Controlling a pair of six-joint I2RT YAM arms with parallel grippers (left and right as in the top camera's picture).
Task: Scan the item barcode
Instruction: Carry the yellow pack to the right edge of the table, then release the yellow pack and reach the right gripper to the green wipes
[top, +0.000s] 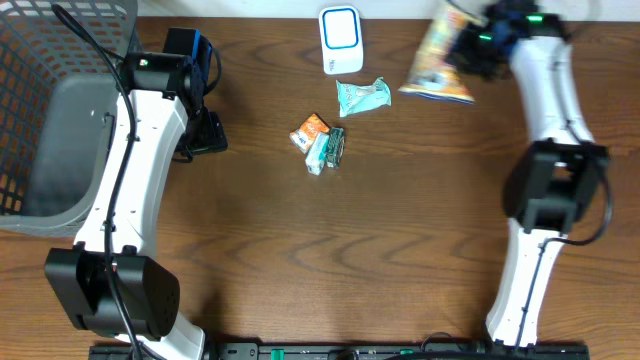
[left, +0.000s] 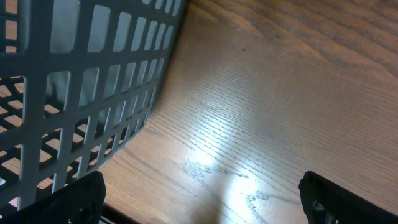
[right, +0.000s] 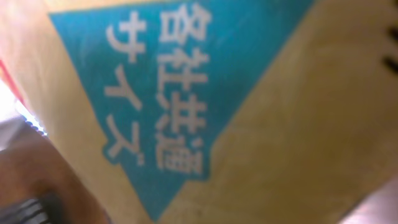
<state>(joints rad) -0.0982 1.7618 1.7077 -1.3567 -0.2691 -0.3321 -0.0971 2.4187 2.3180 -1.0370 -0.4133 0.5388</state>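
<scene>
Up at the back of the table (top: 400, 250), a yellow bag (top: 437, 68) is held tight in the right gripper (top: 478, 45), whose jaws are clenched on it. The bag is kept just to the right of the white scanner (top: 340, 40), not touching it. In the right wrist view, a blue triangle with white writing is seen on the bag. A grey basket (top: 40, 60) is placed at the left edge; its grey floor can be seen inside. The left gripper (left: 205, 202) is spread wide beside the basket wall, with nothing held. A teal packet (top: 362, 95) and small packets (top: 320, 142) are left lying in the middle.
</scene>
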